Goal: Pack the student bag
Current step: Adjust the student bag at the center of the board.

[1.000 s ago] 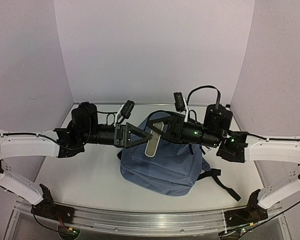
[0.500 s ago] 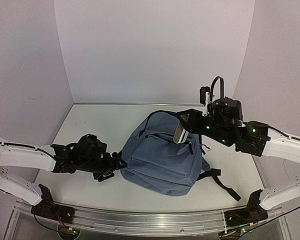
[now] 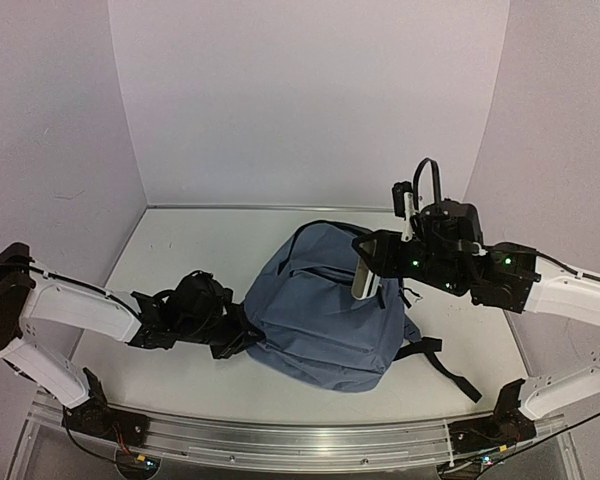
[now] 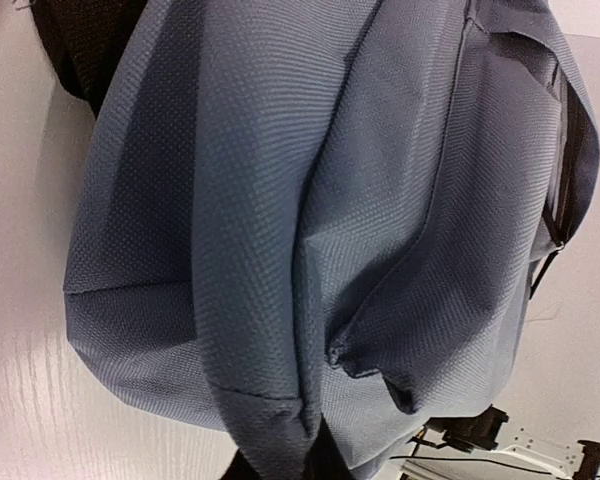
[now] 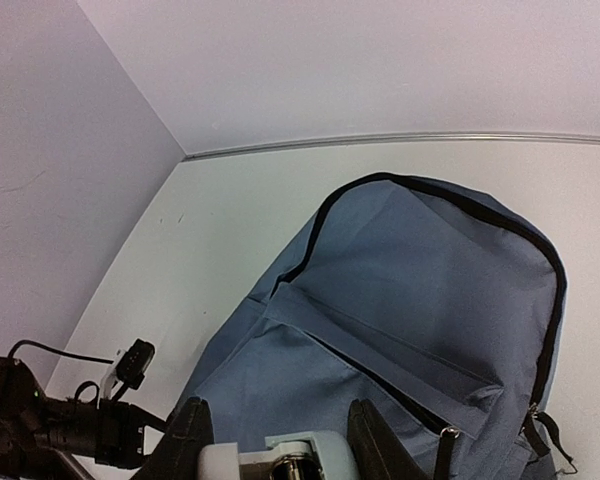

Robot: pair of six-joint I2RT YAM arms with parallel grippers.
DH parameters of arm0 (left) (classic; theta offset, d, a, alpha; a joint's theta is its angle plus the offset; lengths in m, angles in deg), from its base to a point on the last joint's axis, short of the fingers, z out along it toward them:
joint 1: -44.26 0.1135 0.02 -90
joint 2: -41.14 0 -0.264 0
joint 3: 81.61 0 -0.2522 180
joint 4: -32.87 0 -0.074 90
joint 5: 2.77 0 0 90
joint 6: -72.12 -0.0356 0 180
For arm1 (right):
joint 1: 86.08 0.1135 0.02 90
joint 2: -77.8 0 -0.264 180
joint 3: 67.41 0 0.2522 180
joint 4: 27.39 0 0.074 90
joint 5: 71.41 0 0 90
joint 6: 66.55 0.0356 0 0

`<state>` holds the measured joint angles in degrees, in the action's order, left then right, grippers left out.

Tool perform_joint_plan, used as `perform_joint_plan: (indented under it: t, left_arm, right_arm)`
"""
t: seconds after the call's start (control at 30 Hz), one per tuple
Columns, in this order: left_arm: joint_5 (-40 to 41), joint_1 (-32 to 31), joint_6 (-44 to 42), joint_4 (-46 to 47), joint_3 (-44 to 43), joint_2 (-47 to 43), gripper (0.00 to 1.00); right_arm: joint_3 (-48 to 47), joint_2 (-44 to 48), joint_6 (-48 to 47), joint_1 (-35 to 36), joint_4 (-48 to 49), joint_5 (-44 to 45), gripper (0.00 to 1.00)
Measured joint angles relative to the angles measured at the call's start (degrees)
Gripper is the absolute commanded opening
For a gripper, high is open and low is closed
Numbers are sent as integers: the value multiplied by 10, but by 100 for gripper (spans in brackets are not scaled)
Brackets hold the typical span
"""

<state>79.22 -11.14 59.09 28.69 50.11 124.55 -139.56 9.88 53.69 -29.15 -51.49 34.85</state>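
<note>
Fingers of our left gripper (image 3: 239,338) pinch the student bag's (image 3: 315,315) fabric on its side facing the counter's (image 3: 170,255) left edge; our right gripper (image 3: 368,256) clamps a pale oblong object (image 3: 360,285) above it.

place: lab test cell; cues: plain white walls (image 3: 310,100); aluminium rail (image 3: 280,440)

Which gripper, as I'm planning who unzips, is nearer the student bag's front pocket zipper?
Right. The right gripper, holding a pale object, hangs over the front pocket zipper's right end; the left gripper is at the student bag's near-left corner.
</note>
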Motion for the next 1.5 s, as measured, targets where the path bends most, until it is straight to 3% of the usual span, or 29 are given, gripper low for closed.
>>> perform_joint_plan:
  t: [0.17, 0.3, 0.43, 0.57, 0.7, 0.9, 1.03, 1.23, 1.37, 1.5]
  left_arm:
    - [-39, 49, -27, 7, 31, -46, 0]
    - [-89, 155, -117, -60, 35, -101, 0]
    - [-128, 272, -246, -145, 0, -102, 1]
    - [-166, 365, -357, -201, -72, -33, 23]
    - [-167, 401, -418, -228, -150, 33, 53]
    - [-137, 397, -451, -264, -187, 0, 78]
    - [-112, 371, -438, -291, -188, -62, 82]
    - [-92, 279, -368, -292, -185, -100, 77]
    - [-91, 213, -303, -278, -163, -94, 68]
    - [-75, 162, -253, -276, -153, -73, 66]
  right_arm:
    - [0, -4, -21, 3, -1, -51, 0]
    - [0, -20, -34, 27, 0, -86, 0]
    - [-1, -52, -35, 70, 5, -101, 0]
    - [-21, -109, -34, 102, 12, -101, 0]
    - [-68, -180, -31, 109, 18, -71, 0]
    - [-147, -247, -38, 97, 21, -16, 0]
    - [-213, -293, -58, 71, 27, 10, 0]
    - [-274, -351, -94, 24, 29, 43, 0]
    - [-274, -356, -104, 0, 19, 58, 0]
    - [-261, -351, -106, -9, 21, 72, 0]
